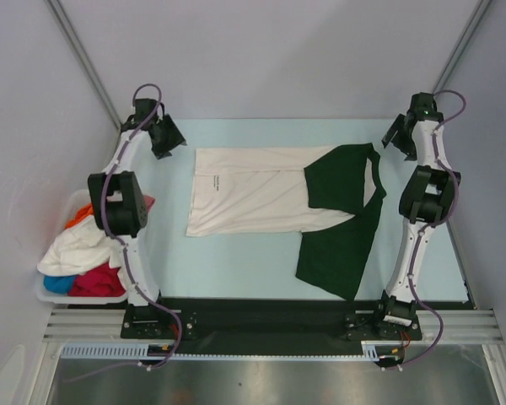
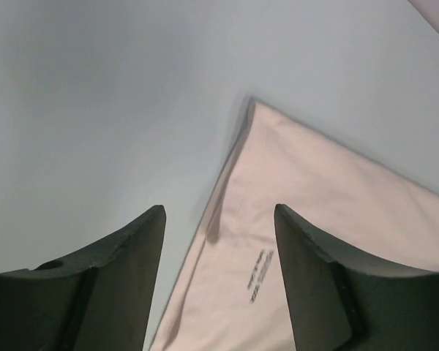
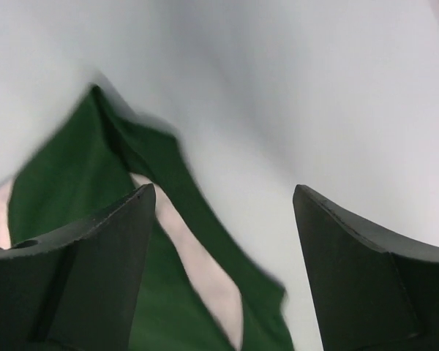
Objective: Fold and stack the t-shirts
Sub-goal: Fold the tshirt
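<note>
Extended forward, left gripper (image 2: 218, 210) and right gripper (image 3: 224, 190) gape near t-shirt (image 1: 244, 190).

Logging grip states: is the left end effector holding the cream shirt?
No, the left end effector hangs over a corner of the cream shirt with its jaws apart and nothing between them.

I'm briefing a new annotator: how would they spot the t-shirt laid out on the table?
Look at the pale blue table. The t-shirt lies, partly folded, at its middle. Unlike the bunched tees in the white basket at the left edge, it is cream with dark green sleeves.
</note>
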### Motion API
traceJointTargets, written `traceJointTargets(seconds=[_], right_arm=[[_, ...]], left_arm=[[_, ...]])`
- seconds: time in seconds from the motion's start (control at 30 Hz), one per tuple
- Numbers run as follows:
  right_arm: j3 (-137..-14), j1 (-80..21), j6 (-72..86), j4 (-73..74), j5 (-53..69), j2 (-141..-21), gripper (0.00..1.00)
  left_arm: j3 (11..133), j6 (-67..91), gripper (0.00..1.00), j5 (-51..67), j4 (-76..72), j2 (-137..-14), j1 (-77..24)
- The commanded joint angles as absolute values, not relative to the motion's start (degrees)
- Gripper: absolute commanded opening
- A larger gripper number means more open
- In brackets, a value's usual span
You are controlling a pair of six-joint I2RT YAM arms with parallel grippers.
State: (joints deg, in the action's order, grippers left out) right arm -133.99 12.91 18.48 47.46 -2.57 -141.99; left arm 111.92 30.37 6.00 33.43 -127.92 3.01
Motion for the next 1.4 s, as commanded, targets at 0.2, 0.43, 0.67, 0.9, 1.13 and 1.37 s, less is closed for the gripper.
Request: traceJointTargets(seconds=[0.2, 0.43, 0.67, 0.9, 1.13, 1.37], right_arm=[[-108.13, 8.46, 25.4, 61.97, -10.29, -112.89, 0.84], [-85.27, 0.19, 28.83, 58.98, 2.45, -96.69, 0.84], [-70.41, -4.22, 28.39, 56.25, 7.12, -88.69, 0.8], [-69.26, -3.78, 26.81, 55.9, 8.87, -86.48, 0.79], [-66.62, -3.78, 26.46, 54.05, 11.69, -87.01, 0.79], [-66.27, -3.69, 26.1, 53.79, 12.22, -86.66, 0.78]], left_arm=[[82.9, 33.03, 0.67, -1.04, 38.14, -97.16, -5.26], [65.92, 43.42, 0.6, -1.41, 37.01, -90.18, -10.02], [70.75, 33.06, 0.32, -3.34, 37.96, -97.8, -9.58], [64.52, 33.31, 0.38, -3.43, 39.55, -96.24, -9.49], [63.9, 33.57, 0.5, -5.71, 40.16, -96.33, -9.41], [62.75, 33.49, 0.5, -5.45, 40.87, -96.85, -9.14]])
